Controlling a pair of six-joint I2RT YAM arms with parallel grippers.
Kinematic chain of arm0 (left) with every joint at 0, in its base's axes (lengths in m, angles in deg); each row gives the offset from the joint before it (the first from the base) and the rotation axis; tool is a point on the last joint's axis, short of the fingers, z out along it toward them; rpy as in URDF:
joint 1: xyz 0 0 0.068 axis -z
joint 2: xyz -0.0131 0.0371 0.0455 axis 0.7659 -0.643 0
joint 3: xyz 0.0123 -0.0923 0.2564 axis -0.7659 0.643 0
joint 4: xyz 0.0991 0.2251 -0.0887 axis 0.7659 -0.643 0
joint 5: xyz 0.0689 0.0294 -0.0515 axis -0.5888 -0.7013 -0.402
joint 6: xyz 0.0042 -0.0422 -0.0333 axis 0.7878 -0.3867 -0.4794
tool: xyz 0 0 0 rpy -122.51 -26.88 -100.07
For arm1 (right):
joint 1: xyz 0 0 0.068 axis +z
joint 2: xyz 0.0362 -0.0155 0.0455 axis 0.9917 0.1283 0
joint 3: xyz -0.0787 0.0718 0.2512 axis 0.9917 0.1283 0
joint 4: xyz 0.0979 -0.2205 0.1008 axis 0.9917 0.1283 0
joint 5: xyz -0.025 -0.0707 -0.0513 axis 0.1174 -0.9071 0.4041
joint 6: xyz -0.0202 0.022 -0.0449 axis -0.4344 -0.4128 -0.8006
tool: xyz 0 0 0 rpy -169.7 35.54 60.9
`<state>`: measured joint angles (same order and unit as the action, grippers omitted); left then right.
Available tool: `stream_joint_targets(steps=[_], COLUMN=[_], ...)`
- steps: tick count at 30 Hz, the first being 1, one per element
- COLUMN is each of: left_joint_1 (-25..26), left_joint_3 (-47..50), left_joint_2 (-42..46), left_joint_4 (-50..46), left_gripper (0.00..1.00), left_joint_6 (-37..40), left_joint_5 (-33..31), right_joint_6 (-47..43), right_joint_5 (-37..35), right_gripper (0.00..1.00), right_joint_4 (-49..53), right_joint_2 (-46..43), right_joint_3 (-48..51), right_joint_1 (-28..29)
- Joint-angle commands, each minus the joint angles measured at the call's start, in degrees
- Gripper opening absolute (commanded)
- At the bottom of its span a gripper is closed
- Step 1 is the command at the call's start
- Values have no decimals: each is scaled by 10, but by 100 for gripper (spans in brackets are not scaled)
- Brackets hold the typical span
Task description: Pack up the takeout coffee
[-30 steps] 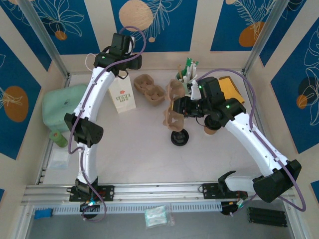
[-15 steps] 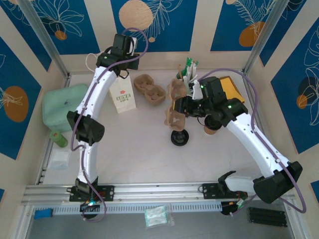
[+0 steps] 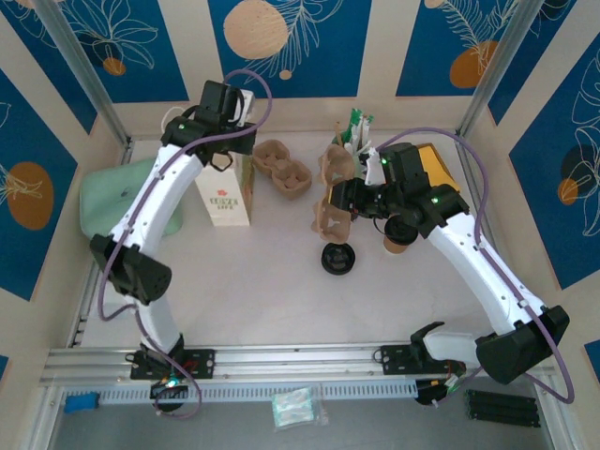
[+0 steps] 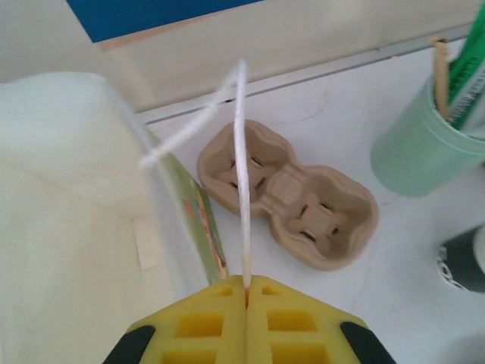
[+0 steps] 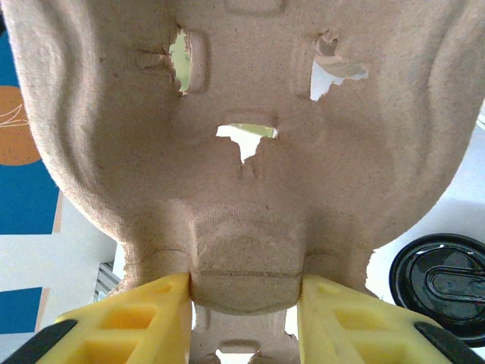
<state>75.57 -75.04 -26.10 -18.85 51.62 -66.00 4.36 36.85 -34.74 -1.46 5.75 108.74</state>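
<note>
Looking across the table (image 3: 272,291), you see the left gripper (image 3: 223,157) poised over the top of the white paper bag (image 3: 223,195), which stands at the back left. From the left wrist view, its yellow fingers (image 4: 204,326) are pressed tight together, pinching the bag's thin white string handle (image 4: 241,174), which runs straight up from between them. I cannot tell whether the bag's base touches the table.

Over on the right, the right gripper (image 3: 336,199) has its jaws partly spread and clamped on the narrow middle of a pulp cup carrier (image 3: 326,214). The carrier is tipped up on its side, so its hollow side faces the right wrist camera. An empty second carrier (image 3: 283,169) lies flat on the table between the bag and the mint-green cup (image 3: 352,141) of stirrers.

The takeout coffee (image 3: 396,246) stands on the table, tucked under the right arm's wrist with most of its black lid and its brown side showing. It is near the black lid (image 3: 337,258), which lies flat just below the held carrier, and well apart from the paper bag.
</note>
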Motion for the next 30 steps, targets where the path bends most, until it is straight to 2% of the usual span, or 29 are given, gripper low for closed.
stream_joint_targets(steps=[1, 8, 16, 24, 30], left_joint_1=[24, 80, 134, 170, 188], left_joint_3=[40, 131, 218, 251, 256], left_joint_2=[44, 108, 173, 195, 179], left_joint_4=[-8, 22, 101, 163, 191], left_gripper=[0, 0, 0, 0, 0], left_joint_6=[-25, -85, -172, -229, -250], left_joint_5=[24, 40, 64, 72, 77], right_joint_6=[-6, -8, -13, -15, -15], right_joint_5=[14, 17, 27, 31, 32], right_gripper=[37, 37, 37, 37, 37], right_joint_4=[-6, -5, -4, -1, 0], right_joint_2=[-7, -13, -19, -21, -25], right_joint_3=[3, 3, 2, 1, 2], right_joint_1=[-4, -15, -38, -46, -48])
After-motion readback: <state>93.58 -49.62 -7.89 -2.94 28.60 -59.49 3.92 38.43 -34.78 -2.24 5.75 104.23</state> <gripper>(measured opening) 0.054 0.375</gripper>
